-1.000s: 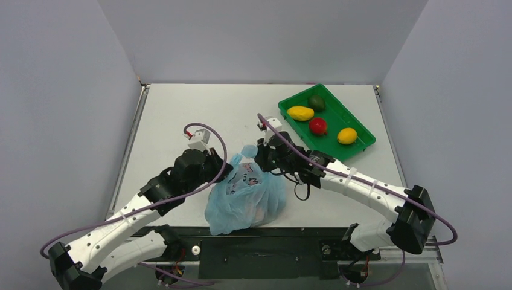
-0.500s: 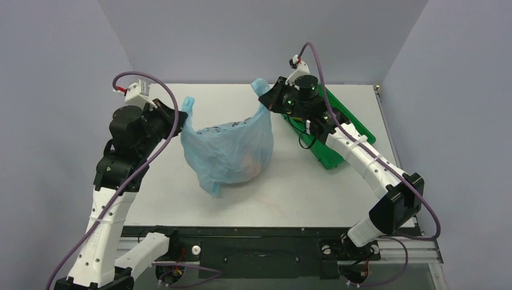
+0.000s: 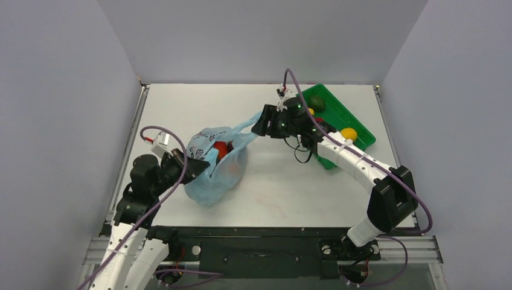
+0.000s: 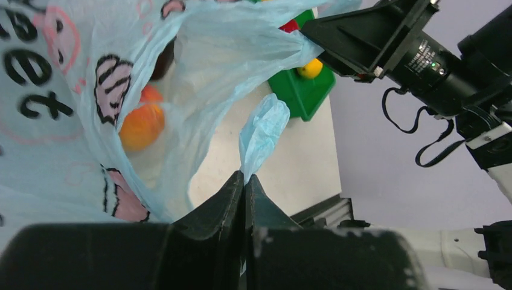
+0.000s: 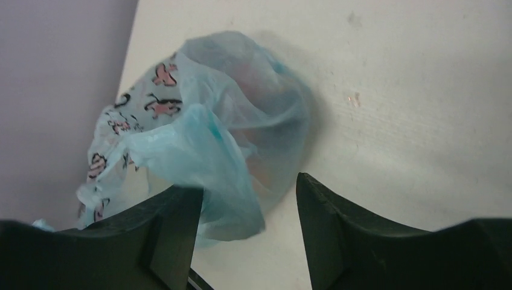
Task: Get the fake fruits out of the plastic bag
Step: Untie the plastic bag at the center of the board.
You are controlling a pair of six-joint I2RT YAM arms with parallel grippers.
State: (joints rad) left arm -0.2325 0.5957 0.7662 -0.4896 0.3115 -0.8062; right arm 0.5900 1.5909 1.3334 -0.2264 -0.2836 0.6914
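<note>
Looking along the left wrist camera gives the only clear sight into the bag (image 4: 199, 72). An orange-pink peach (image 4: 142, 125) lies inside, ahead and to the left of the fingers. A dark fruit (image 4: 163, 57) sits further in beyond it. The overhead view shows a red fruit (image 3: 222, 149) at the bag's mouth instead, and the peach is lost behind the film there. The right wrist camera sees only the bag's outside, crumpled on the table (image 5: 392, 90), with dim warm colour showing through.

The left gripper (image 4: 244, 178) is pinched tight on a thin strip of the bag's rim, its fingers pressed together. From above, that left arm is folded low, its gripper (image 3: 196, 164) at the near-left side of the bag and aimed across it.

The right arm reaches out long and bends back toward the bag. Its gripper (image 3: 258, 124) is at the far end of a stretched handle. In its own camera the right gripper (image 5: 247, 193) has its fingers spread, with bare table between them. A fold of blue film lies against the left finger (image 5: 175, 229). Whether the film is hooked there I cannot tell.

Behind the right wrist sits a green tray (image 3: 356, 124) holding a yellow fruit (image 3: 348, 133) and a green fruit (image 3: 317, 103).
</note>
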